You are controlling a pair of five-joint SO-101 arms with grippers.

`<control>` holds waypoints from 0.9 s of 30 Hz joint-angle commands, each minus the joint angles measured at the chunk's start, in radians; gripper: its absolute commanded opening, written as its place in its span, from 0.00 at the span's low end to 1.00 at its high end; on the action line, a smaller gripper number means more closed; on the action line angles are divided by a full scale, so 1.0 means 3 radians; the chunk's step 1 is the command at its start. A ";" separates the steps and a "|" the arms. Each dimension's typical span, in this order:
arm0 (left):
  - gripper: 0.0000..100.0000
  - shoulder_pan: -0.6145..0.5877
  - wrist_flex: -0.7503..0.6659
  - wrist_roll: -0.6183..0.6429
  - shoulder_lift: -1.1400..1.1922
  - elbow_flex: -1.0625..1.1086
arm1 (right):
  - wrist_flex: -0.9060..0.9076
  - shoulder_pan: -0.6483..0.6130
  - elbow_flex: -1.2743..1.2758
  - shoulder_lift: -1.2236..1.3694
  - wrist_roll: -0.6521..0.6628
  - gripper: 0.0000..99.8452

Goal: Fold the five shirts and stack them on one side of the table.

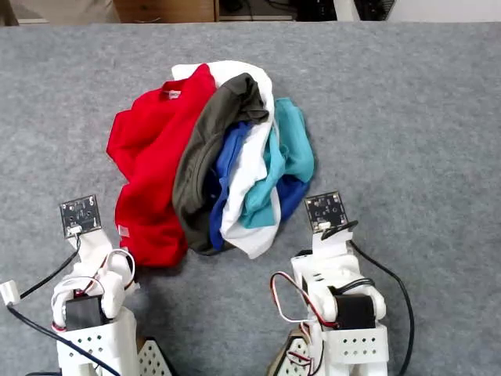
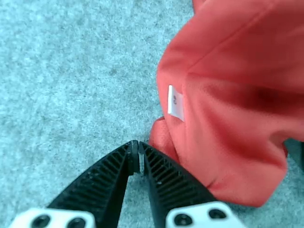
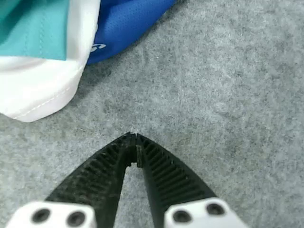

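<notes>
I saw all five shirts in one rumpled heap near the middle of the table (image 1: pixel 423 117), none of them folded. The red shirt (image 1: pixel 149 172) spread widest, on the side of the heap nearer the left arm (image 1: pixel 90 301). A dark olive shirt (image 1: pixel 205 153) lay draped over its edge. Beyond that came a blue shirt (image 1: pixel 227 168), a white shirt (image 1: pixel 252 176) and a teal shirt (image 1: pixel 290 145), all overlapping toward the side of the right arm (image 1: pixel 340 301). More white showed at the far end of the heap.

Both arms sat at the near edge of the table, each close to the heap's near rim.

On the left wrist camera, the left gripper (image 2: pixel 136 143) had its jaws pressed together tip to tip with nothing between them. It was over the grey table cover, just beside a fold of the red shirt. A small white tag (image 2: pixel 175 102) stood out on that shirt's seam.

On the right wrist camera, the right gripper (image 3: pixel 133 137) was likewise closed tip to tip and empty. It was over bare grey cover, near the white shirt's hem and a corner of the blue one but apart from both.
</notes>
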 commanded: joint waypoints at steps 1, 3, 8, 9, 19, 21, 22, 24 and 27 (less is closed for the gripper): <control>0.02 0.0005 -0.0087 0.0005 -0.0023 -0.0020 | 0.0010 -0.0028 0.0008 -0.0284 -0.0020 0.00; 0.02 -0.0102 -0.0169 0.0005 -0.0023 -0.0184 | 0.0010 -0.0028 0.0008 -0.0284 -0.0020 0.00; 0.02 -0.0465 -0.0844 -0.0102 0.0003 -0.0706 | 0.0010 -0.0028 0.0008 -0.0284 -0.0020 0.00; 0.02 -0.0465 -0.0869 -0.0179 0.0003 -0.0829 | 0.0010 -0.0028 0.0008 -0.0284 -0.0020 0.00; 0.02 -0.0450 -0.0373 -0.0476 0.0478 -0.2015 | 0.0010 -0.0028 0.0008 -0.0284 -0.0020 0.00; 0.02 -0.0450 -0.0266 -0.0384 0.0913 -0.2302 | 0.0010 -0.0028 0.0008 -0.0284 -0.0020 0.00; 0.02 -0.0450 -0.0205 -0.0343 0.1158 -0.2455 | 0.0010 -0.0028 0.0008 -0.0284 -0.0020 0.00; 0.02 -0.0450 -0.0051 -0.0317 0.1639 -0.2772 | 0.0010 -0.0028 0.0008 -0.0284 -0.0020 0.00; 0.02 -0.0450 0.0251 -0.0338 0.2217 -0.3151 | 0.0010 -0.0028 0.0008 -0.0284 -0.0020 0.00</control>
